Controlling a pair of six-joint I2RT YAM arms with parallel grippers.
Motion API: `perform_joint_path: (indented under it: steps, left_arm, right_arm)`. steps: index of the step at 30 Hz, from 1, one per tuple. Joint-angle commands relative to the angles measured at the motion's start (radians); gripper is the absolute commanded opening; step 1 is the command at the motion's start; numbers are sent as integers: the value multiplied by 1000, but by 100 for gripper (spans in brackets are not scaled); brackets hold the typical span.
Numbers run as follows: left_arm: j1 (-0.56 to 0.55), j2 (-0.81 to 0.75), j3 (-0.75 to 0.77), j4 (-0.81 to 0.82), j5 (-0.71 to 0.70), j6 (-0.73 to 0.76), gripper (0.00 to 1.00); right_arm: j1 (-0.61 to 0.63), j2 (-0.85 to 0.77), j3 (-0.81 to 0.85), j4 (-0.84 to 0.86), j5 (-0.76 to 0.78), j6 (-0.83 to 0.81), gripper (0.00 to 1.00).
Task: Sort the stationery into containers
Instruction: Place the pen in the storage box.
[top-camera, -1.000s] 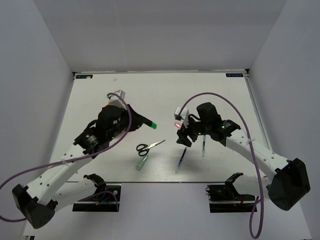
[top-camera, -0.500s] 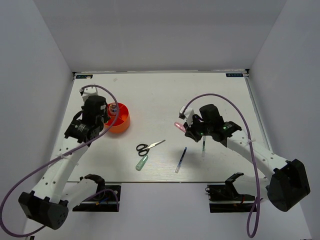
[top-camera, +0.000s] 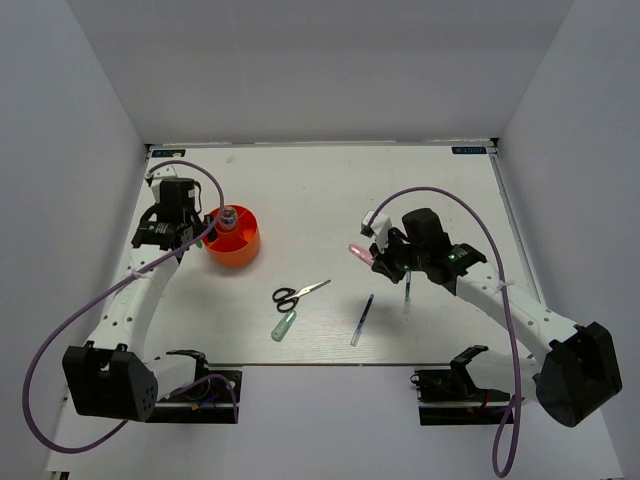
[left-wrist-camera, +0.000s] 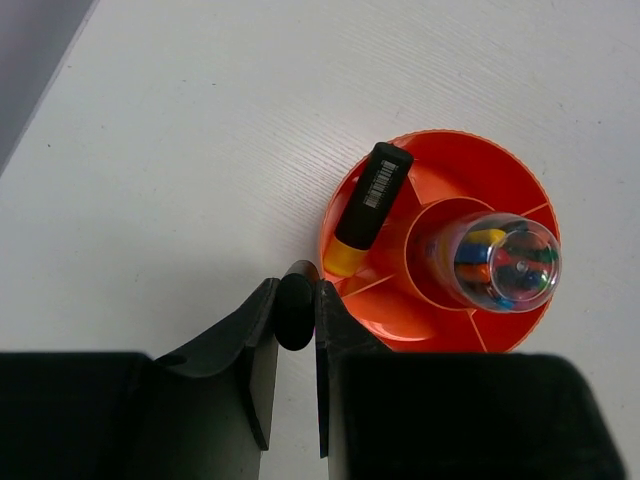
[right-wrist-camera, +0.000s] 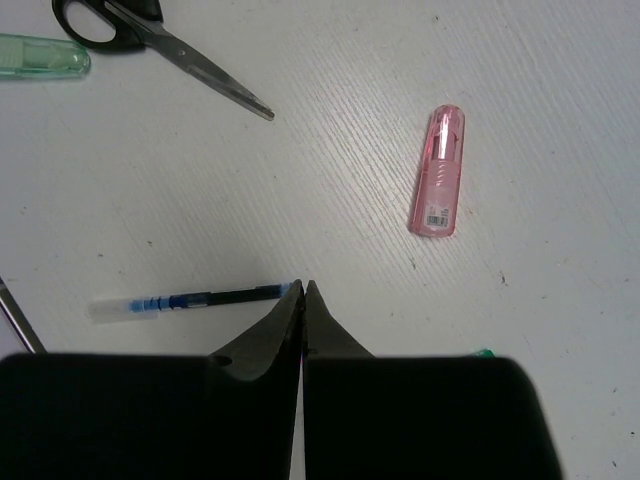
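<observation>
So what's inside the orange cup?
A black-and-yellow marker leans in one side slot of the cup; a clear tub of colourful bits stands in the middle. What's under them is hidden.

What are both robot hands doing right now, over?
Left gripper shut on black marker by cup. Right gripper shut, empty, by pen. Nothing in the way.

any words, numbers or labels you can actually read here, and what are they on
No text is legible in any view.
Black and yellow marker in the orange cup: white barcode strip, digits too small to read.
Pink eraser: white barcode sticker, print blurred.
Left corner sticker and right corner sticker on the table: too small to read.
</observation>
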Motion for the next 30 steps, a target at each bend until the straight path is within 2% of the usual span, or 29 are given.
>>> perform_joint_path:
  steps: [1, 4, 13, 30]
  left_arm:
    - [26, 6, 47, 40, 56, -5, 0]
    - [26, 20, 69, 44, 65, -2, 0]
    - [28, 55, 98, 53, 82, 14, 0]
    - [30, 141, 135, 73, 88, 42, 0]
  right_arm:
    - [-7, -18, -4, 31, -1, 3, 0]
    - [-4, -16, -5, 31, -4, 0, 1]
    - [-7, -3, -4, 28, -9, -1, 15]
    - [-16, 10, -5, 28, -15, -3, 15]
